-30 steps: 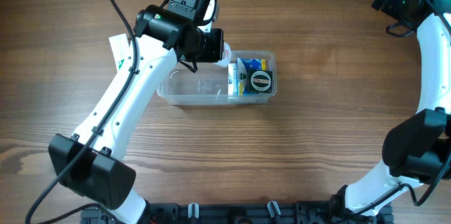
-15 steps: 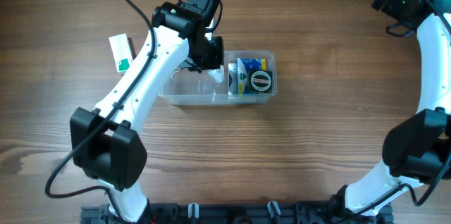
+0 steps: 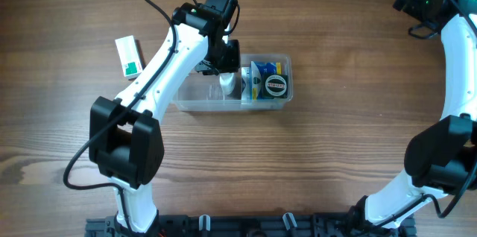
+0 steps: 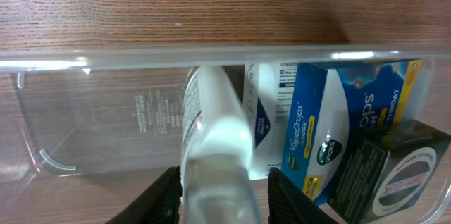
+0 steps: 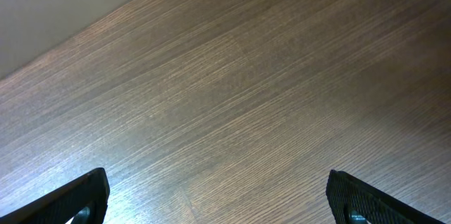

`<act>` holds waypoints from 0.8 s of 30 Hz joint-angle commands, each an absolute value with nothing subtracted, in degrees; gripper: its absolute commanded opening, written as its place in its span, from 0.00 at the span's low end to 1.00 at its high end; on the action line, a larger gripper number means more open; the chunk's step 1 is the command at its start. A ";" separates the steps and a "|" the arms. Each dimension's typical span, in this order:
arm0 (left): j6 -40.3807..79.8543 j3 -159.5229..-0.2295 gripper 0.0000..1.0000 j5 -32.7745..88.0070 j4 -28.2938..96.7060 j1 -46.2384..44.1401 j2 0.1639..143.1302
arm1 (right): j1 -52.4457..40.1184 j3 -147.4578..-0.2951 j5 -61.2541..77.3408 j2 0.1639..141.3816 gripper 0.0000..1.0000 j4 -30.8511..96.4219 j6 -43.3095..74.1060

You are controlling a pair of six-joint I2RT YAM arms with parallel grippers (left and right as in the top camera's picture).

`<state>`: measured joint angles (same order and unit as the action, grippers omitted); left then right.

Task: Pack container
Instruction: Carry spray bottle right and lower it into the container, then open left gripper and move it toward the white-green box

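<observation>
The clear plastic container (image 3: 195,101) sits mid-table; its rim also shows in the left wrist view (image 4: 141,56). Its right end holds a blue and yellow box (image 3: 262,69) and a black box with a round label (image 3: 275,84). My left gripper (image 3: 226,73) is over the container and opening around a clear bottle with a white cap (image 4: 215,139), inside the tub beside a white box (image 4: 266,111) and the blue box (image 4: 320,132). My right gripper (image 5: 218,196) is open and empty over bare wood at the far right corner.
A white box with a green mark (image 3: 129,57) lies on the table left of the container. The right arm (image 3: 455,80) runs along the right edge. A black rail (image 3: 238,226) lines the front edge.
My left gripper has moved down into the container with the bottle, ending next to the packed boxes. The right arm has not moved.
</observation>
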<state>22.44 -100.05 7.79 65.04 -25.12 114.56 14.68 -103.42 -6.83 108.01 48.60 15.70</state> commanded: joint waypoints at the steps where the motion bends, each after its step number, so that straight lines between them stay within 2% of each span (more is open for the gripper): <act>1: 22.96 -101.47 0.43 7.42 64.93 -25.30 114.78 | 14.48 -103.37 -6.33 108.33 1.00 48.45 15.18; 2: 22.98 -101.47 0.52 7.44 64.90 -25.30 114.78 | 14.48 -103.37 -6.33 108.33 1.00 48.47 15.18; 5: 23.00 -101.49 0.70 7.84 63.13 -25.28 114.72 | 14.48 -103.37 -6.33 108.33 1.00 48.45 15.18; 9: 23.18 -102.52 0.80 8.88 55.72 -25.08 112.31 | 14.48 -103.37 -6.33 108.33 1.00 48.47 15.20; 13: 23.20 -102.52 0.98 8.91 54.83 -21.17 106.30 | 14.48 -103.37 -6.33 108.33 1.00 48.45 15.18; 17: 23.18 -102.50 1.00 7.35 55.16 -11.88 98.54 | 14.48 -103.37 -6.31 108.33 1.00 48.45 15.20; 20: 22.76 -102.48 0.93 0.93 58.78 -3.88 96.42 | 14.48 -103.37 -6.33 108.33 1.00 48.45 15.20; 24: 21.78 -102.21 0.99 -1.61 61.06 1.69 100.53 | 14.48 -103.37 -6.33 108.33 1.00 48.45 15.18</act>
